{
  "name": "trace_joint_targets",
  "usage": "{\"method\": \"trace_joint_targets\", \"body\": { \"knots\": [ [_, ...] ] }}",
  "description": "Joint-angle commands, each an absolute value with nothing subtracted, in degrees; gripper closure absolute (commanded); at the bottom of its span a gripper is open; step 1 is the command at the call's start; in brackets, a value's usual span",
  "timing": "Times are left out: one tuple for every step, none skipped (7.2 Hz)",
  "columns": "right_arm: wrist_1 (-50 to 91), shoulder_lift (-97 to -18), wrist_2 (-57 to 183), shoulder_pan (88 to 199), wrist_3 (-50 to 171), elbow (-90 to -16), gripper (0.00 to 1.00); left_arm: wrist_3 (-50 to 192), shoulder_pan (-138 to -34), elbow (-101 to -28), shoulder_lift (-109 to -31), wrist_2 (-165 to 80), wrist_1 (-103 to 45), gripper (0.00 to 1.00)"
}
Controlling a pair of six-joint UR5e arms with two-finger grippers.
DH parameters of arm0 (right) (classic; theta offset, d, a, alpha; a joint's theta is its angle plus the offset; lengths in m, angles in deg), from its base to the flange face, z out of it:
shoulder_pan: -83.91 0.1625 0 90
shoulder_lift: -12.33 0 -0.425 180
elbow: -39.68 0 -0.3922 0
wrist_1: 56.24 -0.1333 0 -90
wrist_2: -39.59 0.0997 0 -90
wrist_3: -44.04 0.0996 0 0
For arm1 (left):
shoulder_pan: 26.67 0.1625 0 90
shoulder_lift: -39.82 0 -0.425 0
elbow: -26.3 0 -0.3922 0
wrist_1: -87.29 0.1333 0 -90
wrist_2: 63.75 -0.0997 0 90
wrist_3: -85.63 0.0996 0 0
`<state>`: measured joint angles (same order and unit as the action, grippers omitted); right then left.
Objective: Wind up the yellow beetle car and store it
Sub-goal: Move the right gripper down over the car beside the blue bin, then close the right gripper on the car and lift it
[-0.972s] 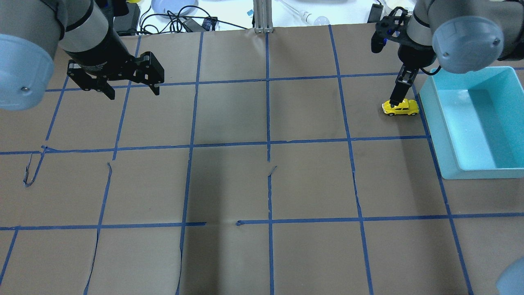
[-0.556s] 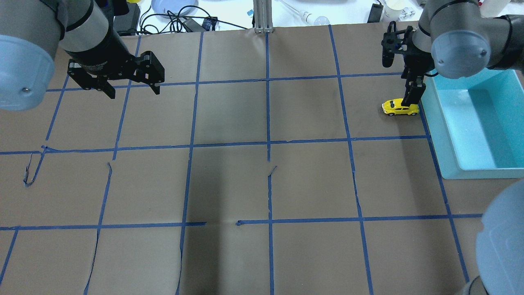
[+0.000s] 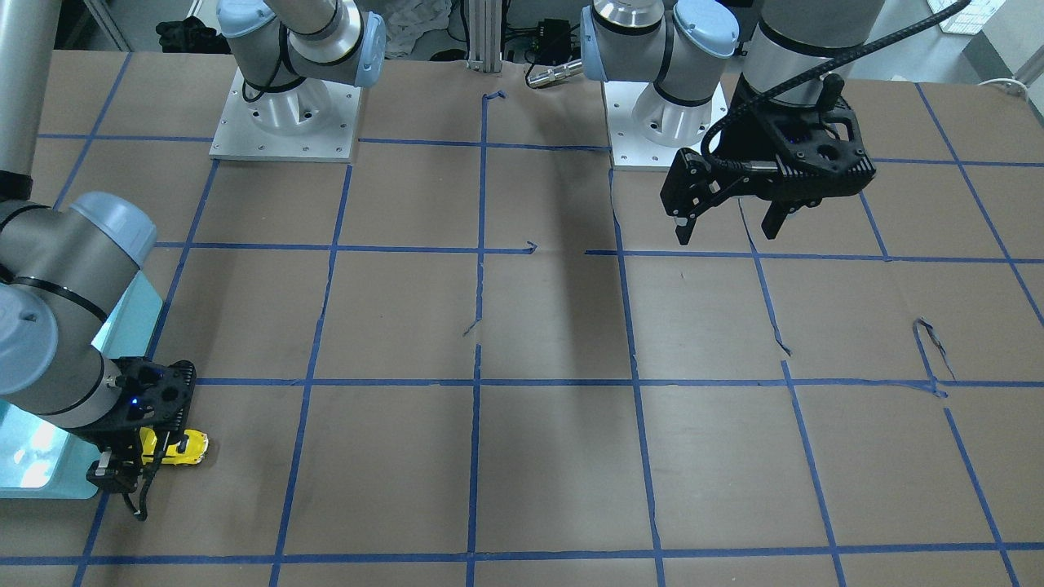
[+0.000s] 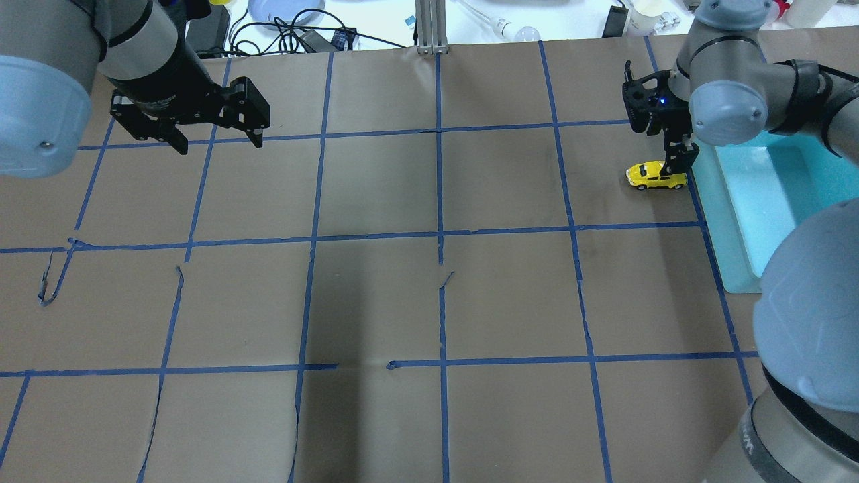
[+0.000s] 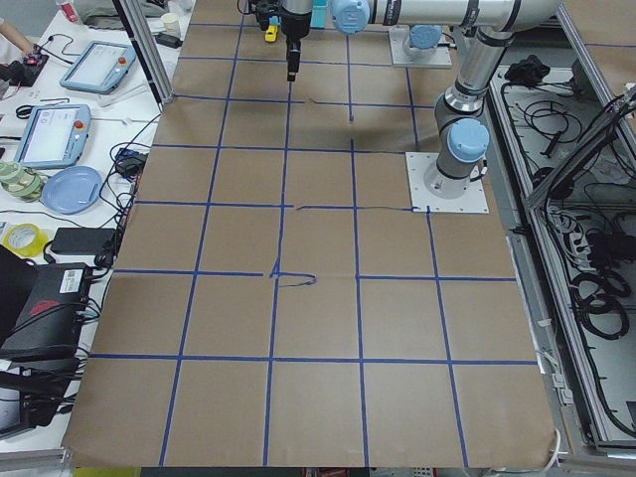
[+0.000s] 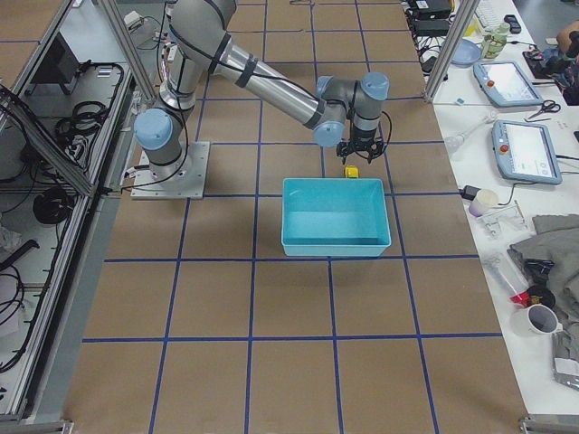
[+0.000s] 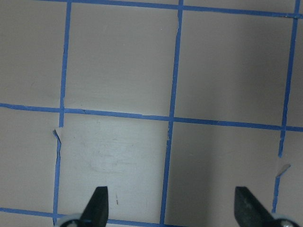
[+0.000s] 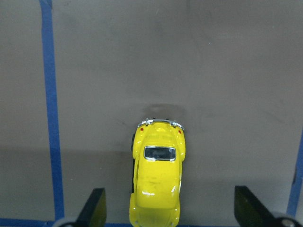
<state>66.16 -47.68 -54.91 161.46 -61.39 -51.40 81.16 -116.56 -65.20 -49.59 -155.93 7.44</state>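
The yellow beetle car (image 4: 654, 176) stands on the brown paper just left of the turquoise bin (image 4: 721, 228). My right gripper (image 4: 679, 161) points down over the end of the car nearest the bin. In the right wrist view the car (image 8: 157, 179) sits between the two fingertips with wide gaps on both sides, so the right gripper (image 8: 170, 210) is open and not holding it. The front view shows the car (image 3: 186, 448) partly hidden by this gripper (image 3: 134, 456). My left gripper (image 4: 218, 137) is open and empty, hovering at the far left; it also shows in the left wrist view (image 7: 173, 203).
The turquoise bin (image 6: 336, 246) shows nothing inside and its long side runs right beside the car. Blue tape lines grid the paper, with several tears in it. Cables, a plate and tablets (image 5: 94, 65) lie on the white bench beyond the far edge.
My right wrist has turned and moved down closer to the car. The car has not moved. The left gripper has barely moved.
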Motion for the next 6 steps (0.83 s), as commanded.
{"method": "trace_joint_targets", "body": {
  "knots": [
    [66.8,-45.3,-55.1,161.2,-64.0,-51.6,0.05,81.4,-116.5,-65.6,-49.6,-156.0,9.6,0.0],
    [67.0,-45.2,-55.1,161.2,-64.0,-51.8,0.11,81.4,-116.6,-66.0,-48.9,-156.5,9.4,0.0],
    [67.2,-45.1,-55.2,161.2,-64.1,-51.9,0.23,81.4,-116.6,-65.1,-48.1,-156.5,8.5,0.0],
    [67.2,-45.1,-55.3,161.2,-64.1,-52.1,0.35,81.4,-116.6,-65.0,-48.8,-156.5,8.5,0.0],
    [67.1,-45.3,-55.3,161.2,-64.1,-52.3,0.6,81.4,-116.6,-65.0,-48.4,-156.5,8.4,0.0],
    [66.9,-45.6,-55.2,161.2,-64.0,-52.3,0.79,81.5,-116.7,-64.7,-46.6,-155.9,7.7,0.0]
  ]
}}
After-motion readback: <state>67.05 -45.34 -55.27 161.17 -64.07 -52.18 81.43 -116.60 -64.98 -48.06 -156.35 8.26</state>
